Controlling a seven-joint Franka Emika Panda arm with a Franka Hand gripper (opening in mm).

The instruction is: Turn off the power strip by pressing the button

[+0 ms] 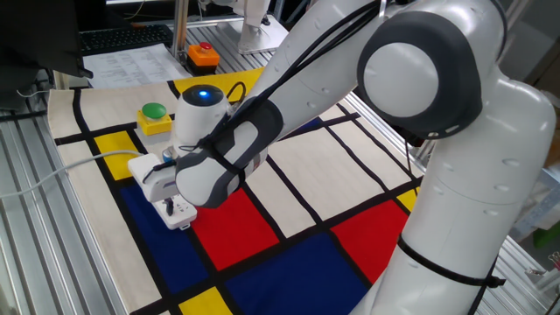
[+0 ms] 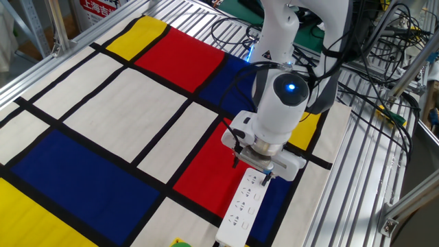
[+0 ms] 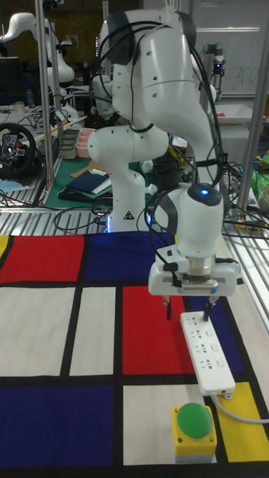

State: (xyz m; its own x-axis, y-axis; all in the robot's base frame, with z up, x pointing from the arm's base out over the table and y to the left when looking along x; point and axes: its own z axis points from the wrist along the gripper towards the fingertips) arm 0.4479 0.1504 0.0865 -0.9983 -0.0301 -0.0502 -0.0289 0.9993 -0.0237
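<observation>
The white power strip [image 3: 209,355] lies on the blue and red part of the patterned cloth. It also shows in the fixed views [image 2: 241,206] [image 1: 180,211]. Its pale cable [image 1: 61,171] runs off the cloth's edge. My gripper [image 3: 188,305] points straight down over the strip's end away from the cable. Two dark fingers hang with a gap between them, so it is open and holds nothing. One fingertip [image 3: 209,305] sits just at the strip's end; I cannot tell whether it touches. In the other fixed view the gripper [image 2: 251,171] stands at the same end. I can make out the button.
A green dome button on a yellow base [image 3: 194,431] stands beside the strip's cable end. A red button on an orange base [image 1: 203,55] sits beyond the cloth. The arm's wrist and body [image 1: 420,96] loom over the cloth. Metal rails [image 2: 357,178] border it.
</observation>
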